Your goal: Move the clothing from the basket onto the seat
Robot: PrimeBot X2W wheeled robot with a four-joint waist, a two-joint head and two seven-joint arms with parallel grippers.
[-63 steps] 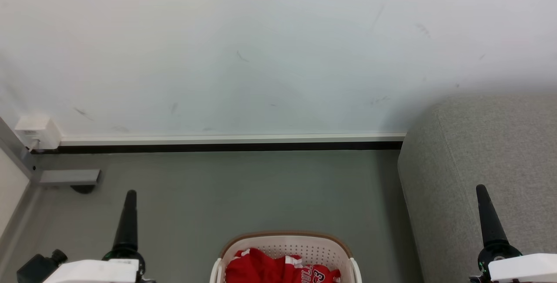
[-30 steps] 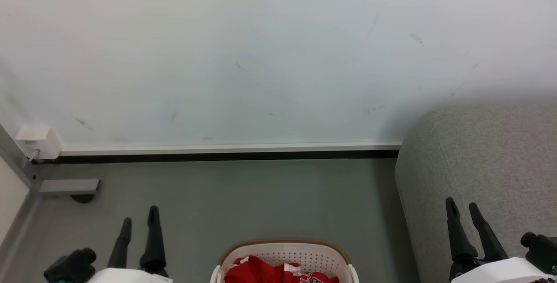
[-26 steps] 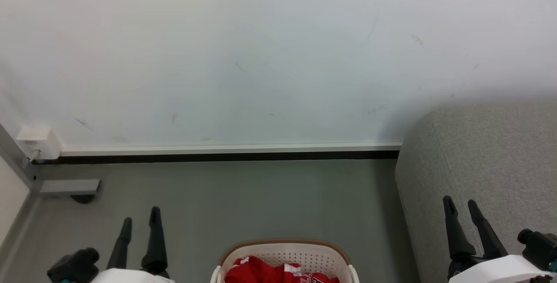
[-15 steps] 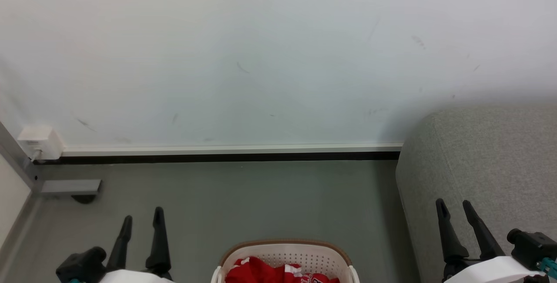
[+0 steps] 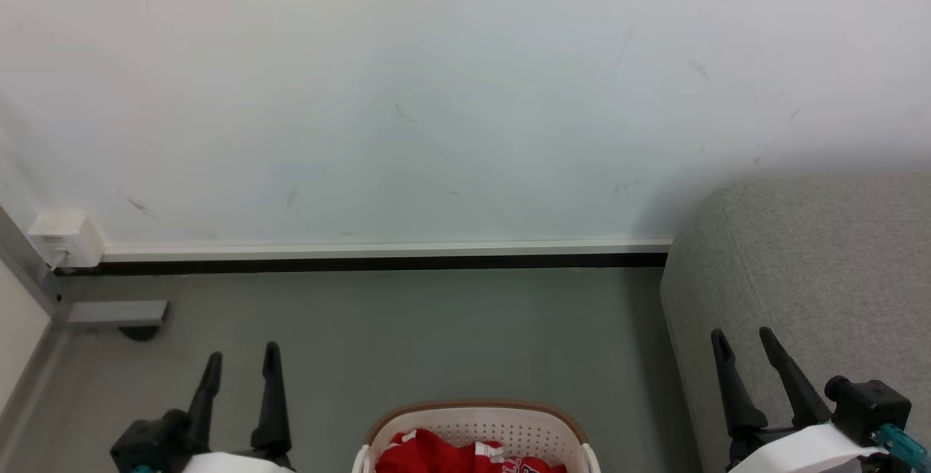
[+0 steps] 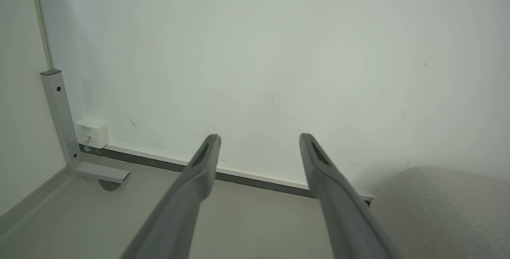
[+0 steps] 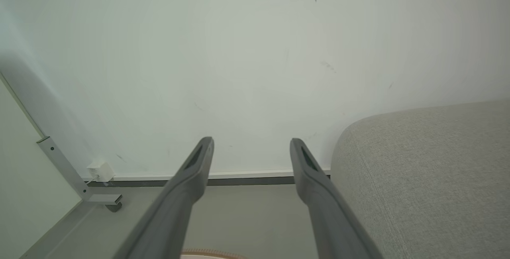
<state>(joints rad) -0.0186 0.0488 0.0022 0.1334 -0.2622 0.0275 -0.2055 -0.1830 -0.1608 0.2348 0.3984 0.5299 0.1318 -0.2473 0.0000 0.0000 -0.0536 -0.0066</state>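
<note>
The clothing [image 5: 429,456], bright red soft cloth with white trim, lies in the cream-white plastic basket [image 5: 476,407] with small holes and a brown rim, near, in the middle. The left gripper [image 5: 244,351] and right gripper [image 5: 742,333] are spread wide, empty. The big light grey fabric seat [image 5: 822,255] is on the right. Best to pinch a thick fold and lift it over the rim.
</note>
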